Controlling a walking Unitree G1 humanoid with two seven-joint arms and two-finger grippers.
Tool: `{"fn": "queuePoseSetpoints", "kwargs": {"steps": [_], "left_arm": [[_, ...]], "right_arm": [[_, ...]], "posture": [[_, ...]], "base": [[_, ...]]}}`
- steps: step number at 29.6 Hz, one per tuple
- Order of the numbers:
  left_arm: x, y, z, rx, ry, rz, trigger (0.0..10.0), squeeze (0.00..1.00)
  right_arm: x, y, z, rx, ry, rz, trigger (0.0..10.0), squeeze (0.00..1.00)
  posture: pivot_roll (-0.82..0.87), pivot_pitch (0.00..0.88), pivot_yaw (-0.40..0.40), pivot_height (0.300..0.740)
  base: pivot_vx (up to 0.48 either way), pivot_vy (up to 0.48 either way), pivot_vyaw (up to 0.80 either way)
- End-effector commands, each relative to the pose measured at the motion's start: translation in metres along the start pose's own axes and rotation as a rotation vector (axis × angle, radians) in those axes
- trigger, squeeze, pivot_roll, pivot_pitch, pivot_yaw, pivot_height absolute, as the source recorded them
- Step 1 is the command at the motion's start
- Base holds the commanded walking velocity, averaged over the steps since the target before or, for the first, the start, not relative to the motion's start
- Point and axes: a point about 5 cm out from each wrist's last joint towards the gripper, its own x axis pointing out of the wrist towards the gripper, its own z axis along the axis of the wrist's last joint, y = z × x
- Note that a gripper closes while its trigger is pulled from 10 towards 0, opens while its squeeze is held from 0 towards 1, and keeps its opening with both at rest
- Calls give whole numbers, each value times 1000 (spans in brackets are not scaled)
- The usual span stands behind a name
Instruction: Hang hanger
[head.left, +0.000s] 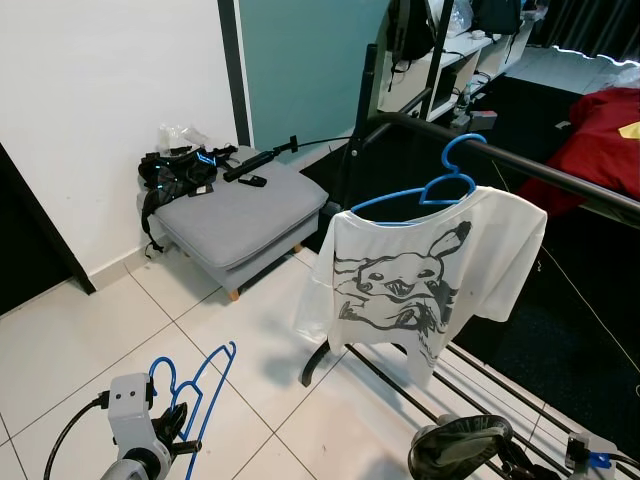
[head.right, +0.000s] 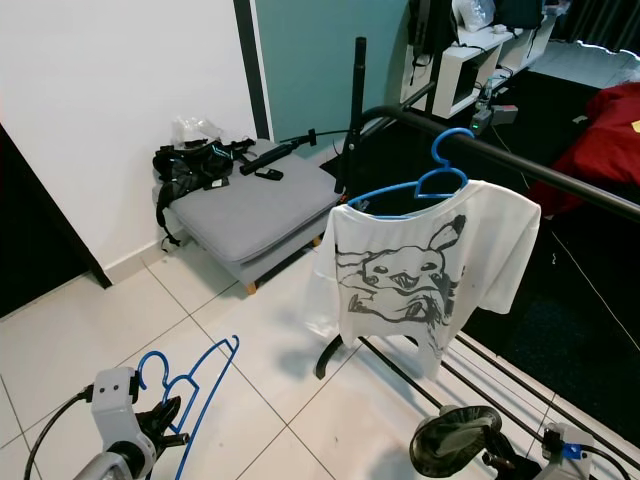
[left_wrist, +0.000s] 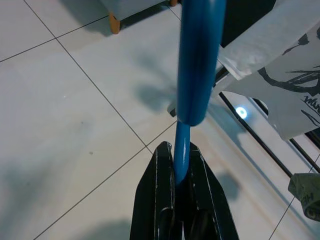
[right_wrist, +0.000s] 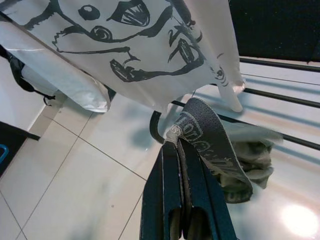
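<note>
Low at the left, my left gripper (left_wrist: 178, 152) is shut on the thin bar of a bare blue hanger (head.left: 203, 383), which stands over the white tiles. Low at the right, my right gripper (right_wrist: 173, 143) is shut on a grey garment (right_wrist: 216, 146) with a lettered waistband, bunched up (head.left: 462, 444) near the rack's foot. A white T-shirt (head.left: 420, 270) with a black cartoon print hangs on a second blue hanger (head.left: 438, 187). That hanger is hooked over the black rail (head.left: 545, 172) of a drying rack ahead of me.
A grey cushioned stool (head.left: 245, 215) with a black bag (head.left: 180, 172) and a stick on it stands by the white wall at the left. The rack's low bars (head.left: 470, 385) run along the floor at the right. Red bedding (head.left: 610, 130) lies beyond the rail.
</note>
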Motion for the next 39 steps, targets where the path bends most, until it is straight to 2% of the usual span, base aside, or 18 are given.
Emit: {"fn": "queuePoseSetpoints", "kwargs": {"steps": [1,39], "left_arm": [[-3,2,-5,8,20,3,10000,0],[1,2,1,11,8,14,10000,0]], "right_arm": [[-4,-1,-6,14,11,-5,10000,0],[2,3,-2,11,-3,-7,10000,0]], "posture": [[48,64,-18,740],[50,78,-12,740]], "base": [[0,0,0],[0,0,0]]}}
